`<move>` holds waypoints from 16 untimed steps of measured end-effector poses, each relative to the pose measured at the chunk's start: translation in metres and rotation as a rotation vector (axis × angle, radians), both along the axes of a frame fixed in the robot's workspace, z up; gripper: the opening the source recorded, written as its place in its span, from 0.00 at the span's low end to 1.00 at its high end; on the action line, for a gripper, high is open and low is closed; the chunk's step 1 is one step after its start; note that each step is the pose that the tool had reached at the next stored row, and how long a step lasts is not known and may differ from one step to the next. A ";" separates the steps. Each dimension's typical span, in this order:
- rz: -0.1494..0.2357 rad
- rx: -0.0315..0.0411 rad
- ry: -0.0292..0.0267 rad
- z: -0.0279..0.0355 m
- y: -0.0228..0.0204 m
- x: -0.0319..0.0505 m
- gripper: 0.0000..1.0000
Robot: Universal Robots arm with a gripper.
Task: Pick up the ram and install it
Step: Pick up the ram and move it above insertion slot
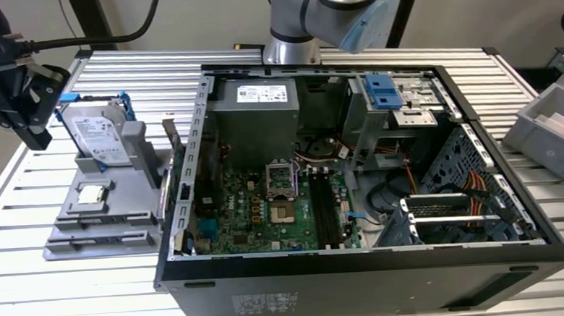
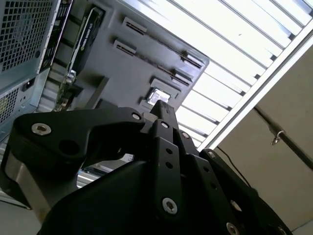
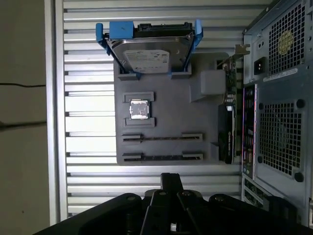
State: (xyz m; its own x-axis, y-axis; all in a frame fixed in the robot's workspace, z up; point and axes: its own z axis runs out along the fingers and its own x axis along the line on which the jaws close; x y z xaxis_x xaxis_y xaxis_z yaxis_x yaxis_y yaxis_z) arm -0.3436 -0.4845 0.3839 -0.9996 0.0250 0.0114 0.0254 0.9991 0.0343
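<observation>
The open black metal computer case (image 1: 366, 291) lies to one side of the black claw (image 3: 171, 180), which hovers over the grey slotted holder tray (image 3: 171, 112), fingertips together and empty. Pickup looks unstarted. A grasp calls for parting them astride the ram (image 3: 161, 157), which I take for the thin dark strip edge-on in the slot nearest the claw, apart from it.

Slatted metal table (image 1: 77, 299) bears a grey tray (image 1: 130, 209) and open computer case (image 1: 366, 287).
</observation>
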 end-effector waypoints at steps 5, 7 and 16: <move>0.004 0.0000 0.0000 0.0000 0.0002 0.0001 0.00; 0.008 0.0000 -0.0001 0.0000 0.0004 0.0000 0.00; 0.042 -0.0001 -0.0001 0.0000 0.0005 0.0000 0.00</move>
State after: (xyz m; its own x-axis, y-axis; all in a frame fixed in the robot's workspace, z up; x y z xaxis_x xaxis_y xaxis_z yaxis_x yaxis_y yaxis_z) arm -0.3436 -0.4839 0.3838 -0.9998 -0.0167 0.0113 -0.0163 0.9993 0.0342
